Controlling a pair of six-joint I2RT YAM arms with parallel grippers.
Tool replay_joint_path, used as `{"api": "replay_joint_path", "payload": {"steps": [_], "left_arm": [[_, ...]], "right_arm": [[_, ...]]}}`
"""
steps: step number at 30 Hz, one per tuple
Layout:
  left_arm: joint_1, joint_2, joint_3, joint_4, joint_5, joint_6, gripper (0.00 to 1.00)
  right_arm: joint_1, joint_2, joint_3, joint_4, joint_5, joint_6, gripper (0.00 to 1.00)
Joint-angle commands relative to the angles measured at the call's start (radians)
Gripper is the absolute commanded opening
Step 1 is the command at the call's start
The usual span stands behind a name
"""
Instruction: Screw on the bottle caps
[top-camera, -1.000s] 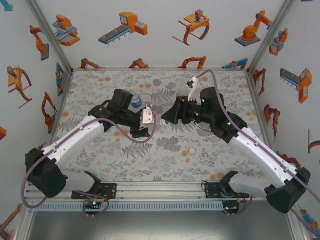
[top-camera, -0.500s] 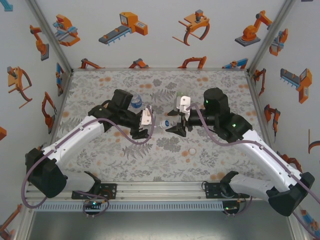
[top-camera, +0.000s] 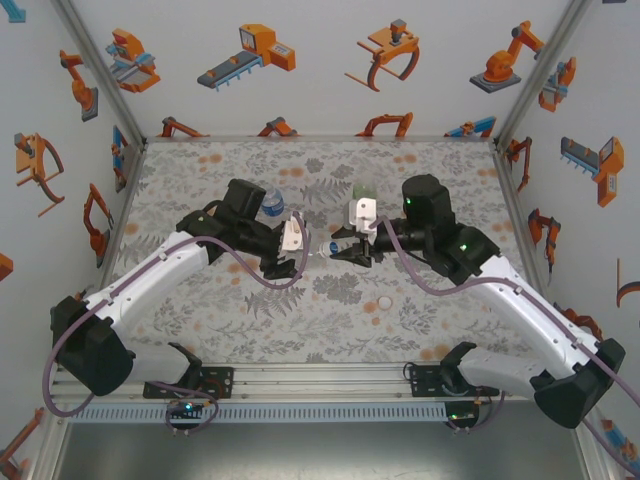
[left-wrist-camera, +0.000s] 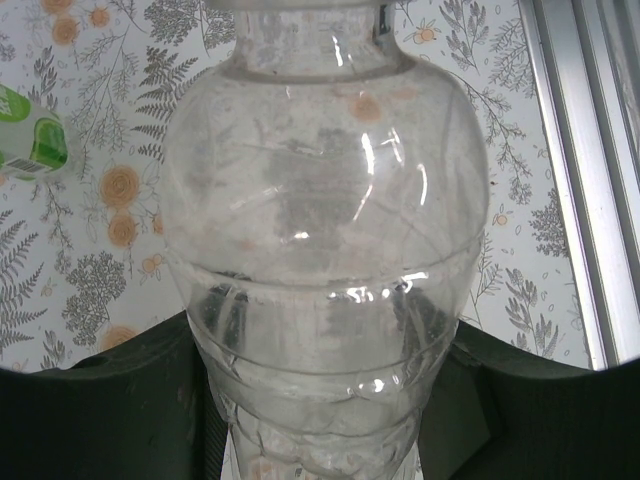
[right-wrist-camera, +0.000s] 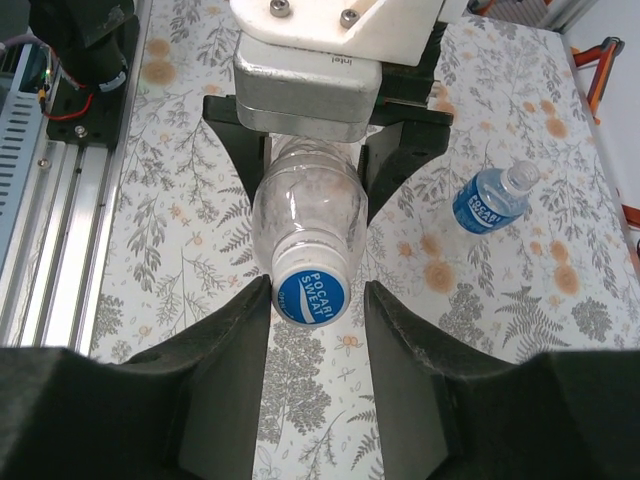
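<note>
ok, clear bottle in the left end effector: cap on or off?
On. A Pocari Sweat cap covers the mouth of the clear bottle in the right wrist view. Screwed tight or not: cannot tell.

White arm links (top-camera: 150, 277), black joints (top-camera: 92, 355), purple cables (top-camera: 52, 380), black-fingered right pincer (right-wrist-camera: 318, 300)

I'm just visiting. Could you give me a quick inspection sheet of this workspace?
Surface: floral-patterned table.
Job's things: clear bottle, blue-printed cap at its mouth; blue-label bottle standing uncapped; green bottle on the table; loose white cap.
Clutter: nothing seen.
Grippers: left gripper clamps the clear bottle; right gripper straddles the blue-printed cap, grip unclear.
Cables: purple cables along both arms.
Surroundings: walls with robot pictures.
</note>
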Motion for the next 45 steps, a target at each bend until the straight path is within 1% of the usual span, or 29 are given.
{"api": "replay_joint_path", "payload": {"steps": [1, 3, 6, 9, 10, 12, 13, 14, 15, 17, 20, 23, 25, 27, 29, 32, 33, 35, 36, 38, 39, 42, 45], "left_arm": [[-0.006, -0.016, 0.019, -0.016, 0.044, 0.022, 0.0], [-0.006, -0.018, 0.019, -0.015, 0.044, 0.022, 0.0], [-0.006, -0.019, 0.017, -0.015, 0.042, 0.021, 0.0], [-0.006, -0.017, 0.019, -0.016, 0.042, 0.02, 0.0], [-0.005, -0.017, 0.02, -0.015, 0.043, 0.021, 0.0], [-0.006, -0.017, 0.021, -0.016, 0.04, 0.019, 0.0], [-0.006, -0.017, 0.021, -0.016, 0.036, 0.018, 0.0], [-0.006, -0.017, 0.021, -0.015, 0.031, 0.017, 0.0], [-0.006, -0.017, 0.021, -0.016, 0.026, 0.015, 0.0], [-0.006, -0.014, 0.022, -0.015, 0.015, 0.012, 0.0], [-0.005, -0.008, 0.022, -0.011, 0.009, 0.005, 0.0], [-0.006, -0.004, 0.022, -0.009, 0.007, 0.002, 0.0], [-0.006, -0.004, 0.022, -0.009, 0.007, 0.002, 0.0], [-0.006, -0.003, 0.023, -0.007, 0.007, 0.0, 0.0], [-0.006, 0.002, 0.028, -0.006, 0.009, -0.004, 0.0], [-0.006, 0.001, 0.028, -0.007, 0.011, -0.007, 0.0], [-0.006, -0.004, 0.027, -0.007, 0.01, -0.006, 0.0], [-0.006, -0.009, 0.023, -0.006, 0.01, -0.001, 0.0], [-0.007, -0.008, 0.023, -0.006, 0.008, -0.001, 0.0], [-0.006, -0.009, 0.022, -0.006, 0.008, -0.001, 0.0], [-0.007, -0.007, 0.022, -0.007, 0.01, 0.0, 0.0], [-0.008, -0.005, 0.022, -0.007, 0.013, 0.002, 0.0], [-0.009, -0.009, 0.017, -0.003, 0.019, 0.008, 0.0]], "right_arm": [[0.005, 0.008, 0.014, 0.025, -0.022, -0.011, 0.4], [0.004, 0.01, 0.012, 0.023, -0.016, -0.008, 0.39], [0.005, 0.01, 0.009, 0.023, -0.008, 0.012, 0.34], [0.005, 0.019, 0.008, 0.049, 0.025, 0.109, 0.21], [0.006, 0.023, 0.007, 0.066, 0.051, 0.18, 0.16], [0.005, 0.03, -0.004, 0.126, 0.119, 0.383, 0.05], [0.005, 0.033, -0.016, 0.166, 0.181, 0.527, 0.0], [0.006, 0.035, -0.027, 0.195, 0.256, 0.686, 0.0], [0.005, 0.037, -0.033, 0.203, 0.312, 0.808, 0.0], [0.006, 0.047, -0.039, 0.182, 0.409, 1.075, 0.0], [0.006, 0.066, -0.038, 0.112, 0.483, 1.41, 0.0], [0.005, 0.09, -0.036, 0.065, 0.496, 1.641, 0.0], [0.005, 0.107, -0.025, 0.04, 0.498, 1.726, 0.0], [0.004, 0.12, -0.025, 0.066, 0.475, 1.776, 0.0], [0.005, 0.132, -0.014, 0.081, 0.453, 1.777, 0.0], [0.0, 0.126, 0.011, 0.078, 0.443, 1.677, 0.0], [-0.005, 0.119, 0.016, 0.078, 0.443, 1.641, 0.08], [-0.019, 0.102, 0.032, 0.078, 0.436, 1.522, 0.27], [-0.024, 0.093, 0.038, 0.076, 0.429, 1.462, 0.33], [-0.031, 0.07, 0.05, 0.073, 0.423, 1.287, 0.42], [-0.031, 0.058, 0.051, 0.073, 0.418, 1.197, 0.44], [-0.032, 0.023, 0.048, 0.07, 0.373, 0.923, 0.5], [-0.03, 0.005, 0.051, 0.074, 0.263, 0.649, 0.5]]}}
